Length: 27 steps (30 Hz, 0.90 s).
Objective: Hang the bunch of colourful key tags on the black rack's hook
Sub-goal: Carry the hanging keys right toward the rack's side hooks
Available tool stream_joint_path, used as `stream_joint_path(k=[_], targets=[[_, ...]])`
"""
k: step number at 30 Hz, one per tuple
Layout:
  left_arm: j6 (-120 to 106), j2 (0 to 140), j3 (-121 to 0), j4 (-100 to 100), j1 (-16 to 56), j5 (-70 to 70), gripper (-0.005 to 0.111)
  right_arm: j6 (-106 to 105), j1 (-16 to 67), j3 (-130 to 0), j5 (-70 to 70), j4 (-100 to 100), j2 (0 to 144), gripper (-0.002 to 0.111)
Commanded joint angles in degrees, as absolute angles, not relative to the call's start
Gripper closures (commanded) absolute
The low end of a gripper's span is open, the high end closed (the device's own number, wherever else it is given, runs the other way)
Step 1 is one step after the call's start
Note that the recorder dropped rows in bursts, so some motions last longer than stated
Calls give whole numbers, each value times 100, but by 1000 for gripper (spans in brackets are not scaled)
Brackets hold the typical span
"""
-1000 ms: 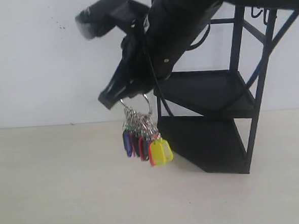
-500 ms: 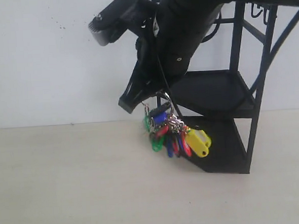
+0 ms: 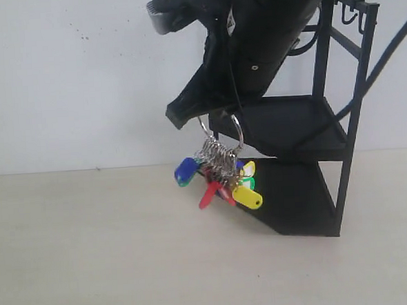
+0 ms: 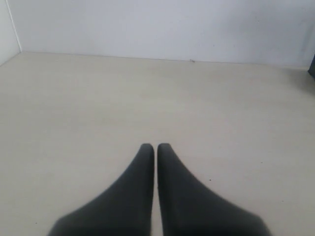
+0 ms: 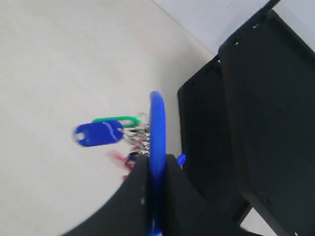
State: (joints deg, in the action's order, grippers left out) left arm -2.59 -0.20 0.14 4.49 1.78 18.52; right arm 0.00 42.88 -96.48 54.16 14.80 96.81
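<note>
The colourful key tag bunch hangs in the air from my right gripper, which is shut on its blue-sleeved ring. Blue, red, yellow and green tags splay out below the metal rings, swinging just left of the black rack. A small hook shows on the rack's top rail, well above and right of the bunch. In the right wrist view a blue tag and a green one stick out beside the ring, with the rack's shelves close by. My left gripper is shut and holds nothing, over bare table.
The pale table top runs to a white wall behind. My right arm's black body covers the upper left part of the rack.
My right gripper has risen and shifted right toward the rack with the bunch. The tags swung right, then back left, and now fan out. Rack unmoved.
</note>
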Motion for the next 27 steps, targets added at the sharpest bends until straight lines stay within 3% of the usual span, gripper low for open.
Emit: stream_joint_path(k=[1, 13, 27], targets=[[-261, 0, 0, 489, 159, 1784, 102, 218, 4250, -9669, 5573, 1620, 9563, 108], [-261, 0, 0, 489, 159, 1784, 102, 73, 4152, -9186, 5686, 1551, 8976, 108], [-261, 0, 0, 489, 159, 1784, 102, 2472, 4152, -6757, 5676, 3695, 6081, 108]])
